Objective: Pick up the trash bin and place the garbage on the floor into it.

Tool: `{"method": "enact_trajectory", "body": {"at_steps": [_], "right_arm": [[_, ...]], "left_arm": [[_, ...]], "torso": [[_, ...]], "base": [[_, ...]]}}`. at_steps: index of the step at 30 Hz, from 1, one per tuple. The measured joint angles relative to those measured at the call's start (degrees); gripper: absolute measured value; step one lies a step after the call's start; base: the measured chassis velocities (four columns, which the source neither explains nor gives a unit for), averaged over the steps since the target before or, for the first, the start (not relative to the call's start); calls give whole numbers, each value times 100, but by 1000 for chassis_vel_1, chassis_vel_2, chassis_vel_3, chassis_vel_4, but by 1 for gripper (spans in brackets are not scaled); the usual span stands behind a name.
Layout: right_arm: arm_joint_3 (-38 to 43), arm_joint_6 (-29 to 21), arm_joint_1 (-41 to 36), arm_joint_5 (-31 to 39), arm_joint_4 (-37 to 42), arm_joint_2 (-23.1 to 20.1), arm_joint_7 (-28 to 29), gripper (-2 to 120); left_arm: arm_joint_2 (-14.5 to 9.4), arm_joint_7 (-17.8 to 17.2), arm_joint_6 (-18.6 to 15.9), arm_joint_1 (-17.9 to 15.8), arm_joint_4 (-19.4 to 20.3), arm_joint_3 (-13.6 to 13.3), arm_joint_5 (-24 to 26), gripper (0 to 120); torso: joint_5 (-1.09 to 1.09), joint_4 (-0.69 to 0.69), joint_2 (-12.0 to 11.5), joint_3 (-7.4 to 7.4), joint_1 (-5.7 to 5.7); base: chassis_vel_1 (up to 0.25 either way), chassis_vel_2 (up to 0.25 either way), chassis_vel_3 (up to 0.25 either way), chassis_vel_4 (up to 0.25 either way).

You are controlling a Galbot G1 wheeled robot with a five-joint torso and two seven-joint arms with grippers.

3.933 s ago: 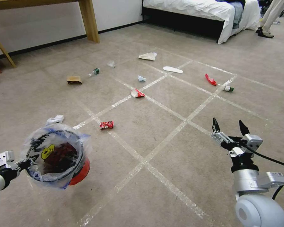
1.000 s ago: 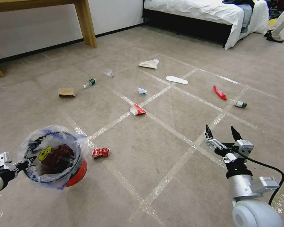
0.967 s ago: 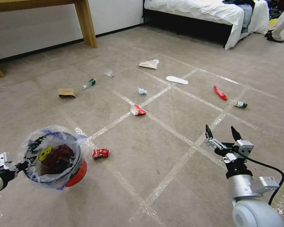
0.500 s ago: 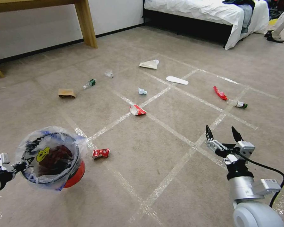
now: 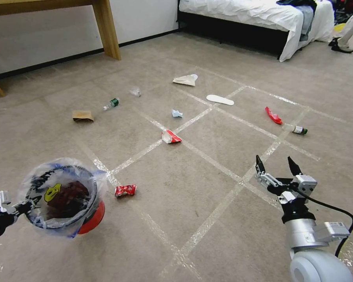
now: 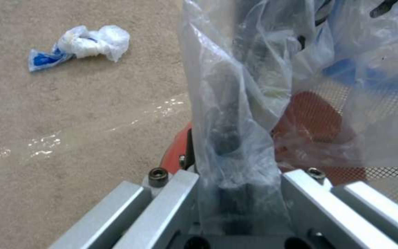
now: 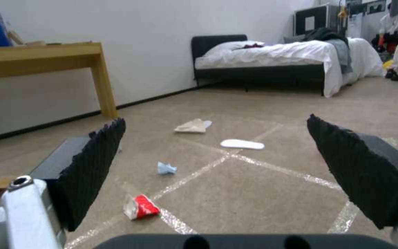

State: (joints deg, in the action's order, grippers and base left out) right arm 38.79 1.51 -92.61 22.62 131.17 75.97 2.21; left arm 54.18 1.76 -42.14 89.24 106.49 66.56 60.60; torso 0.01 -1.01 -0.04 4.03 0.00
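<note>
My left gripper is shut on the rim of the red trash bin, held just above the floor at the lower left; its clear printed liner bulges over the rim. In the left wrist view the left gripper pinches the liner and the red wall. The right gripper hangs open and empty at the lower right. Garbage lies scattered: a red wrapper beside the bin, a red-white wrapper, a blue tissue, a bottle, a tan bag.
Farther off lie tan paper, a white insole, a red wrapper and a second bottle. A blue-white wrapper lies near the bin. A wooden table leg and a bed stand at the back.
The whole picture shifted after the oldest frame, so the camera moved. Over the last second my left gripper and the bin drifted slightly left and down; the right gripper stayed open in place.
</note>
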Motion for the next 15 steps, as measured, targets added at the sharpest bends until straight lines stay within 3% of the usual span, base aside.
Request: {"method": "enact_trajectory", "body": {"at_steps": [15], "right_arm": [[31, -33, 59, 81, -104, -69, 13, 100]], "left_arm": [[-23, 2, 0, -21, -142, -3, -39, 1]], "torso": [[0, 0, 0, 0, 0]], "base": [[0, 0, 0, 0]]}}
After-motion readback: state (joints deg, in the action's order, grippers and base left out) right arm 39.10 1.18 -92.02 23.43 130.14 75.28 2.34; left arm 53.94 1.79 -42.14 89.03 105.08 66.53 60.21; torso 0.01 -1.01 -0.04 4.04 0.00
